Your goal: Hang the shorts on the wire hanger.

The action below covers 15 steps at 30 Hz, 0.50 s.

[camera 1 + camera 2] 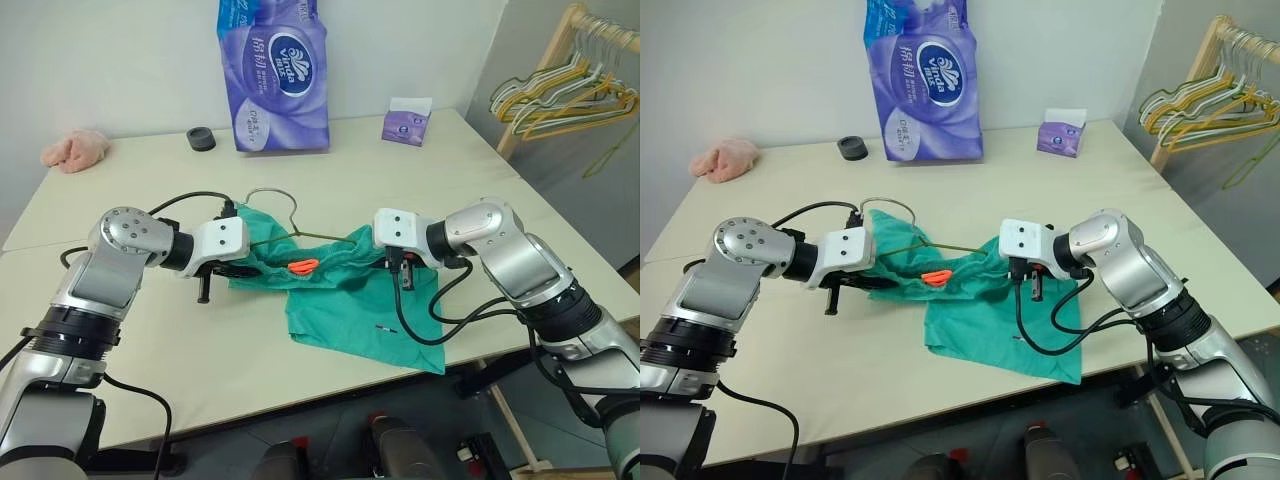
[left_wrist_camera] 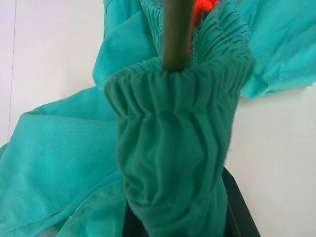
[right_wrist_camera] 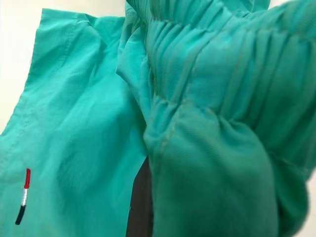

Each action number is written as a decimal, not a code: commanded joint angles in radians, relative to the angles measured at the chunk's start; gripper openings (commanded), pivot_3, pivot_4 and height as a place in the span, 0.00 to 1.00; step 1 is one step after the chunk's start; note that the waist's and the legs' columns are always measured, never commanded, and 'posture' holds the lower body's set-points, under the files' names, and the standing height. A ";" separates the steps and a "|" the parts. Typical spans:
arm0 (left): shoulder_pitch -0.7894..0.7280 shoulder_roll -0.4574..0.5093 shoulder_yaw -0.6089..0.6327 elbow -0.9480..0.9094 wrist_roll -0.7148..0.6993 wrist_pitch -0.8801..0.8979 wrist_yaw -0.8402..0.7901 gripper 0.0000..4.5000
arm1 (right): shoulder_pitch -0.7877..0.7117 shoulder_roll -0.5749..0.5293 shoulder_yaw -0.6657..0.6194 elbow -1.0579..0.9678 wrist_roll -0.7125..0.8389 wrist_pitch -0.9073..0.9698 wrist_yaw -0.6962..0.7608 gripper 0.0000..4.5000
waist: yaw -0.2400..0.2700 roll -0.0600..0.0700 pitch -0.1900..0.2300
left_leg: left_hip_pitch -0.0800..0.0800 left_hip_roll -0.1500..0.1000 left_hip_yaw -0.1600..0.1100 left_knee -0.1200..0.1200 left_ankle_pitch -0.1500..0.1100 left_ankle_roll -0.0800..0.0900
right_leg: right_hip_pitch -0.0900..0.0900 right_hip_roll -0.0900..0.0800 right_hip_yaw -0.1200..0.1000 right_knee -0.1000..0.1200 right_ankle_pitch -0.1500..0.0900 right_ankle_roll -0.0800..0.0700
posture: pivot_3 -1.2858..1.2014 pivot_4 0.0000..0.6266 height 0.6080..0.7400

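A: Right gripper (image 1: 1037, 287): fingers closed on the gathered waistband of the shorts (image 1: 362, 318), right end. The wrist view has bunched elastic pressed over one black finger.

B: Left gripper (image 1: 222, 277)?

A: Pinching the waistband's left end. The fabric is bunched over its fingers, and the wire hanger (image 2: 176, 34) runs straight into that fold. Jaws narrow, gripping cloth; whether wire is caught as well, cannot tell.

B: Location of the task items?

A: Shorts lie on the table (image 1: 150, 330), mid-near, one leg spilling towards the near right edge. Orange tag (image 1: 304, 266) sits between the grippers. Hanger hook (image 1: 272, 194) pokes out on the far side; its bar crosses under the waistband.

B: Step?

A: Judged: threading stage. Both ends are held, garment not yet draped. Next move calls for spreading the waistband and easing it along the wire without dragging the hanger.

B: Containers?

A: Tissue box (image 1: 406, 122) far right, a tissue standing out of its top. Purple paper pack (image 1: 272, 75) far centre, sealed.
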 commanded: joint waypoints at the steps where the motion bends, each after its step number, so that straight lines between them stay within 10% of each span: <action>1: -0.034 -0.021 0.061 -0.006 -0.067 -0.001 0.012 0.31 | 0.004 0.003 -0.041 -0.064 0.038 0.017 0.005 0.00 | -0.001 0.000 0.000 | 0.000 0.000 0.000 0.000 0.000 0.000 | 0.000 0.000 0.000 0.000 0.000 0.000 | 0.43 0.11 1.00; 8: -0.024 -0.055 0.227 0.051 -0.198 0.066 0.101 0.78 | 0.063 -0.007 -0.098 -0.104 0.081 0.102 -0.020 0.00 | -0.002 -0.001 -0.001 | 0.000 0.000 0.000 0.000 0.000 0.000 | 0.000 -0.001 0.000 0.001 0.000 0.000 | 0.43 0.11 1.00; 15: 0.017 0.030 0.364 0.120 -0.256 0.132 0.155 0.78 | 0.135 0.027 -0.195 -0.105 0.177 0.276 -0.105 0.00 | -0.008 -0.002 -0.001 | 0.000 0.000 -0.002 0.000 0.000 0.000 | -0.001 -0.001 -0.001 0.001 0.000 0.000 | 0.44 0.11 1.00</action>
